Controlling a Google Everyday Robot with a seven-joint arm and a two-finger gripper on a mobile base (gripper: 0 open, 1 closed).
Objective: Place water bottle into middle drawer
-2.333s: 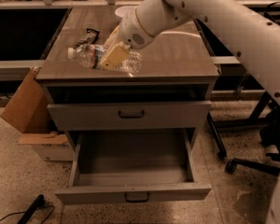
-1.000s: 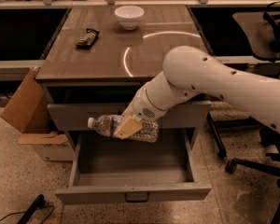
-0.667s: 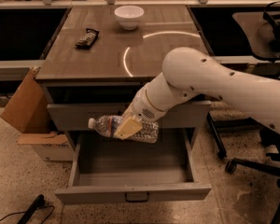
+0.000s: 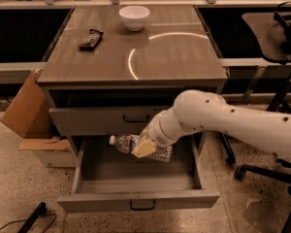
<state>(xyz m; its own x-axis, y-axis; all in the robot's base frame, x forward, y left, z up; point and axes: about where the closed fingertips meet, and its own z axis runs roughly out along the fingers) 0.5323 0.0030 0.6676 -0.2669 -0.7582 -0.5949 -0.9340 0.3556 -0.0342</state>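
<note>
Tan fingers — on clear water bottle

My gripper holds the clear, white-capped bottle on its side, cap left, over the back of the open grey drawer.

speckled floor, cardboard box, office chair

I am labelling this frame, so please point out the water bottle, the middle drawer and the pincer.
water bottle (image 4: 126, 142), camera view, ribbed body near its white cap.
middle drawer (image 4: 136, 174), camera view, bare floor of the open drawer.
pincer (image 4: 145, 147), camera view, tan finger clamped on the bottle, over the drawer.
</note>
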